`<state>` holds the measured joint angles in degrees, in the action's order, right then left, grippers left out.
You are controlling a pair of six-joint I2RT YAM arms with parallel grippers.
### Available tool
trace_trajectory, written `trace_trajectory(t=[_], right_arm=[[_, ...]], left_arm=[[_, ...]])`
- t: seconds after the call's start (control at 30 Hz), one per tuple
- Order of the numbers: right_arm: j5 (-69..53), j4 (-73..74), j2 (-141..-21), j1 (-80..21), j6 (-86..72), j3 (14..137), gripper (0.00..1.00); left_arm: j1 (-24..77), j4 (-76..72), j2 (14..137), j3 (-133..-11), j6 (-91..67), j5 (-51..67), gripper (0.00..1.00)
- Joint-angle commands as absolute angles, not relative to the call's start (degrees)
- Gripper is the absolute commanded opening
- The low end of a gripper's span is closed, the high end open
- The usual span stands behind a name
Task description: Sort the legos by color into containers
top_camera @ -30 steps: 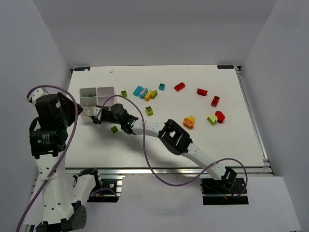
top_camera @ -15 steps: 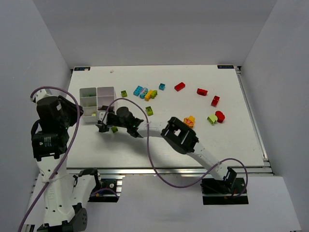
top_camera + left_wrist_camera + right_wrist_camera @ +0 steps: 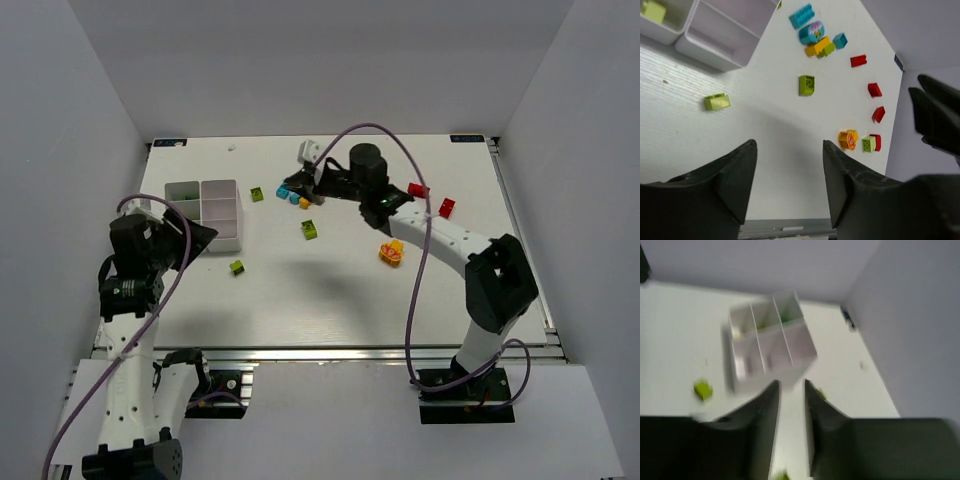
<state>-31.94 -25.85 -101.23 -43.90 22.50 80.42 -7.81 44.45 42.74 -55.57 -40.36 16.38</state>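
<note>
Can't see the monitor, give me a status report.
Left gripper open, beside tray. Right gripper narrowly open, high above the table. Most legos unsorted. Nothing blocking.

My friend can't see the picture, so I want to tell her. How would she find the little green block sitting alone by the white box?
Find the white tray at the table's left side. Just off its near right corner, toward the arm bases, a lime brick lies alone. Unlike the other green bricks, it is the brick nearest the table's front edge.

Right wrist view blurred, tray (image 3: pixel 790 346) smeared, cyan bricks (image 3: pixel 293 197) partly hidden by right end effector (image 3: pixel 298 186) in top view
</note>
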Motion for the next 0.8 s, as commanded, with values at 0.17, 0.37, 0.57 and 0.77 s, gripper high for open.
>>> trace_trajectory(t=[0.17,0.37,0.57,0.77], right_arm=[[-37.6,5.9,-93.1,-25.9,18.0,71.6,0.21],[-36.0,18.8,-89.7,-18.6,23.5,71.0,0.56],[-40.1,21.9,-87.5,-12.9,25.9,66.6,0.61],[-42.0,18.1,-88.5,-12.8,23.4,66.1,0.62]], left_arm=[[5.0,39.3,48.3,-48.6,-44.8,12.9,0.69],[20.9,45.2,59.3,-51.1,-51.2,-8.6,0.72],[26.6,48.9,66.0,-51.9,-55.5,-18.7,0.76],[28.5,48.4,73.6,-53.9,-53.6,-24.4,0.79]])
